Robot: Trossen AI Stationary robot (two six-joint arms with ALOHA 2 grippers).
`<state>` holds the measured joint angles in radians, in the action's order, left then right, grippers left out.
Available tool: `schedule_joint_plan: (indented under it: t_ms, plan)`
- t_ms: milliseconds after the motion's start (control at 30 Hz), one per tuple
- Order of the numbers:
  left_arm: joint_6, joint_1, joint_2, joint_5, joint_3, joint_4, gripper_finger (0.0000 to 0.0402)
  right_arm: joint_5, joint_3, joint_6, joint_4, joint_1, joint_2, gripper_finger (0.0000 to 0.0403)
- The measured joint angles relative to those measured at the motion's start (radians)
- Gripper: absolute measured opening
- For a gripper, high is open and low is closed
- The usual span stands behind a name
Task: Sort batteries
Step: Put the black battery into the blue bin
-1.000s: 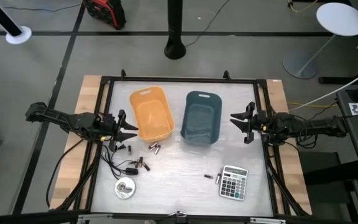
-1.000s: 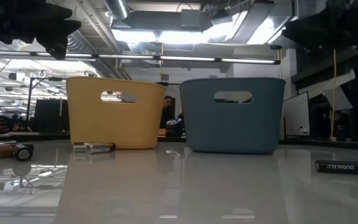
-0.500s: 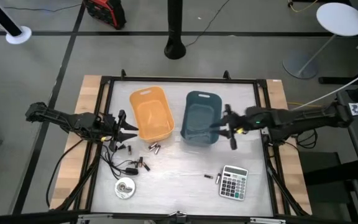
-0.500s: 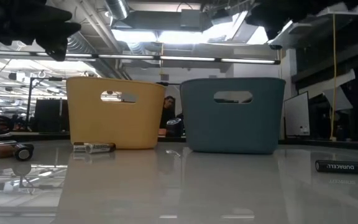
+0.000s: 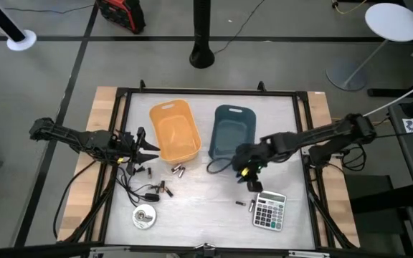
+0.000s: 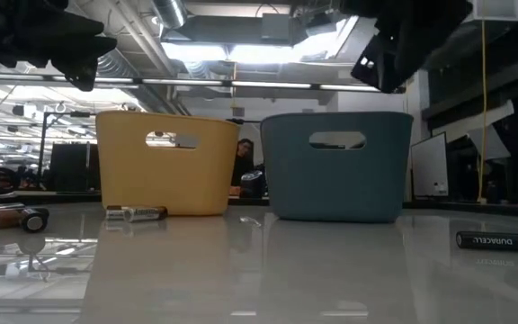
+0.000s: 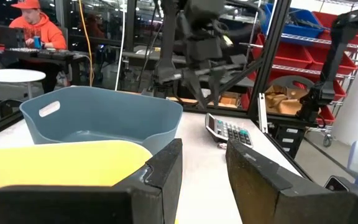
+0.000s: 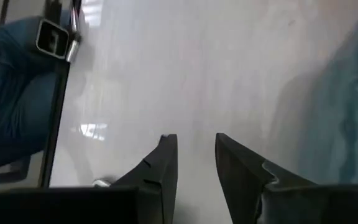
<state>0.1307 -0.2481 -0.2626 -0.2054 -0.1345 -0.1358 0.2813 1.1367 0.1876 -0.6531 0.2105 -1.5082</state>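
Over on the left, the left gripper (image 5: 148, 149) waits beside the yellow plastic bin (image 5: 173, 130), fingers parted, nothing between them. Just below it lie the batteries: a small dark cluster (image 5: 144, 170) by the thin black cable (image 5: 131, 188), a silvery pair (image 5: 179, 170) in front of the yellow bin. Centre table, the teal plastic bin (image 5: 233, 135). And here's the action: the right gripper (image 5: 248, 170) hovers near that bin's front corner, fingers apart and empty. This looks like the reach. Next move calls for dropping onto the lone dark battery (image 5: 241, 203) beside the grey calculator (image 5: 269, 210).
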Motion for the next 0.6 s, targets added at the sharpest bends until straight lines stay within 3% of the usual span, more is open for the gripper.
schedule_joint_plan:
  t_ms: [433,600]
  plan:
    - [-0.027,0.000,0.000,0.000,0.000,-0.001,0.0116,-0.001,0.013,0.341,0.003,0.136,-0.141,0.0108]
    - [-0.026,0.000,0.000,0.000,0.000,-0.002,0.0116,-0.052,0.013,0.455,0.039,0.210,-0.188,0.0108]
